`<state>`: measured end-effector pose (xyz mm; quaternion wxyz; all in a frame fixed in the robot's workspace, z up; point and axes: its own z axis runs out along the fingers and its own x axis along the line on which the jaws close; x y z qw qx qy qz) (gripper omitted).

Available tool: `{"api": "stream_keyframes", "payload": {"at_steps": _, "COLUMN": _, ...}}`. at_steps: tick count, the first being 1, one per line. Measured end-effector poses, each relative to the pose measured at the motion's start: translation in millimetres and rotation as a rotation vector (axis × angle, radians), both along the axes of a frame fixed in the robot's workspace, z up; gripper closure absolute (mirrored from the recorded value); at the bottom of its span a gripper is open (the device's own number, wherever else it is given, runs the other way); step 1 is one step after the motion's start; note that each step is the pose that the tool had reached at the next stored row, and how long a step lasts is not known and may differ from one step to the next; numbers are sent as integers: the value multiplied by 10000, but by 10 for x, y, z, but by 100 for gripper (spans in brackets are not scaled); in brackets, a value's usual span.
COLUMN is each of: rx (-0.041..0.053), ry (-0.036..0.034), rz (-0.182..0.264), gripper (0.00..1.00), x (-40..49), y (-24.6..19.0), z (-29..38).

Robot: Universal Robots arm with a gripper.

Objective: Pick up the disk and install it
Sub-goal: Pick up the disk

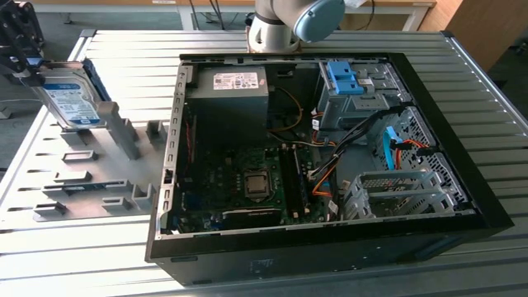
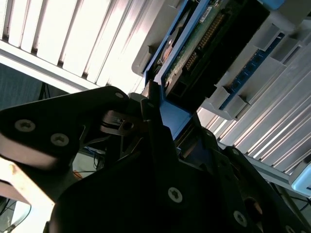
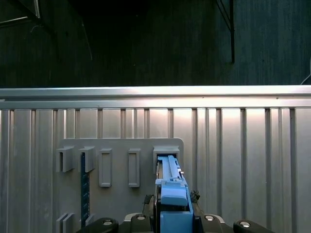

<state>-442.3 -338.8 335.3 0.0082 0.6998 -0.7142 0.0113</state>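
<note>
The chief risk, judging from the grip, is that the disk (image 1: 70, 102), a flat silver metal hard drive with a white-and-blue label and blue plastic side rails, twists or slips. The black two-fingered gripper (image 1: 25, 65) appears to hold it by the blue plastic handle alone, at one end, so the drive's weight hangs away from the pinch. A second risk is jamming: if the drive is pulled at an angle, its far end could bind in the slot of the grey slotted metal holder plate (image 1: 91, 179). Inside the open black computer case (image 1: 330, 266), loose orange and black cables (image 1: 363, 133) lie beside the grey drive cage (image 1: 363, 93) and could snag a drive carried across them.

In the second wrist view the gripper (image 2: 158, 121) looks pressed together on the blue handle, with the disk's (image 2: 204, 36) green circuit-board side reaching away from the fingers. In the first wrist view the blue rail (image 3: 170, 179) runs straight out from the gripper (image 3: 172, 221) into a slot of the holder plate (image 3: 116, 145). The drive has not yet cleared that slot.

The disk stands upright outside the computer case, well apart from it on the exterior view's left, over the ribbed metal table (image 1: 132, 49).
</note>
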Motion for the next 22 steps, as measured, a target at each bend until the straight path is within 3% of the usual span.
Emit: {"api": "stream_keyframes", "payload": {"at_steps": 22, "rx": 0, "ry": -2, "rz": 0, "gripper": 64, "x": 0, "y": 0, "z": 176}}
